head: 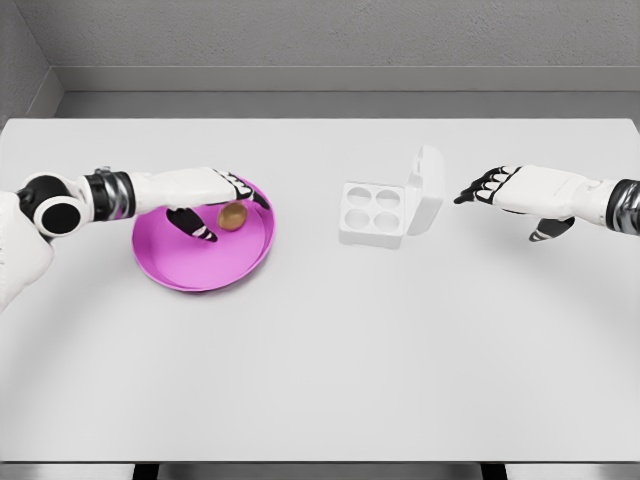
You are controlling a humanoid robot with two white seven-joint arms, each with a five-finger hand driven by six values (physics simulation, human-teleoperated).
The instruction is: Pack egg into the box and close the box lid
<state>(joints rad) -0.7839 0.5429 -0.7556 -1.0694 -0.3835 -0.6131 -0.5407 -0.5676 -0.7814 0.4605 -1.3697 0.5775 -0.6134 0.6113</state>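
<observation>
**Left hand over plate at egg; box open and empty**

The white table (320,380) carries two items. A round magenta plate (190,270) sits on the left side. A white egg box (375,212) sits right of centre, well apart from the plate.

The brown egg (233,216) lies on the plate, in its upper right part, near the rim. It is not in the box.

The egg box has four round cavities, all vacant. Its lid (427,190) stands raised on the right side of the tray, tilted slightly outward, so the box is open.

The left hand (205,200) extends over the plate from the left. Its fingers are partly curled and point downward, with the thumb just beside the egg on its left. Whether any finger touches the egg cannot be determined; the hand does not enclose it.

The right hand (505,190) hovers to the right of the lid, near but apart from it. Its fingers are extended toward the lid, loosely spread, and hold nothing.
</observation>
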